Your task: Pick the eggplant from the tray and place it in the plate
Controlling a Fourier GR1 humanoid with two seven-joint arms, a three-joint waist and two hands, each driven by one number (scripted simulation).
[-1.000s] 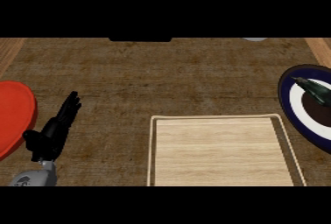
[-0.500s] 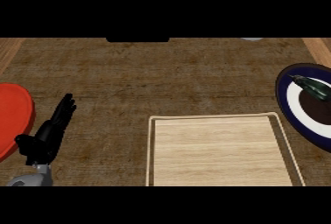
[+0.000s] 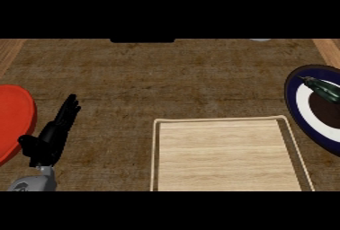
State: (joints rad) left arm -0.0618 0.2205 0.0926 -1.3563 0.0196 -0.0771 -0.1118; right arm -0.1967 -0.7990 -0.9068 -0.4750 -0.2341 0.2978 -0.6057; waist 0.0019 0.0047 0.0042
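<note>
One hand in view: the left hand [image 3: 50,137], black, at the lower left of the head view, on a grey forearm [image 3: 30,183] that comes in from the bottom edge.
Hand state: fingers straight and close together, pointing up and slightly to the right; thumb out to the left; it holds nothing.
Hand's place: over the bare counter [image 3: 166,76], between the red plate and the tray, touching neither.
Red plate [image 3: 12,117]: just left of the hand, cut off by the left edge.
Tray [image 3: 225,157]: pale wood with a light rim, in the lower middle, right of the hand; its bottom runs out of view.
Dark plate [image 3: 290,90]: at the right edge, well apart from the hand; dark blue rim, white ring, brown centre, partly cut off.
Eggplant [image 3: 325,88]: dark, lying slantwise on the upper part of the dark plate, its stem end toward the upper left rim.
Far edge: a dark object [image 3: 142,40] at the top middle of the counter, too cropped to identify.
</note>
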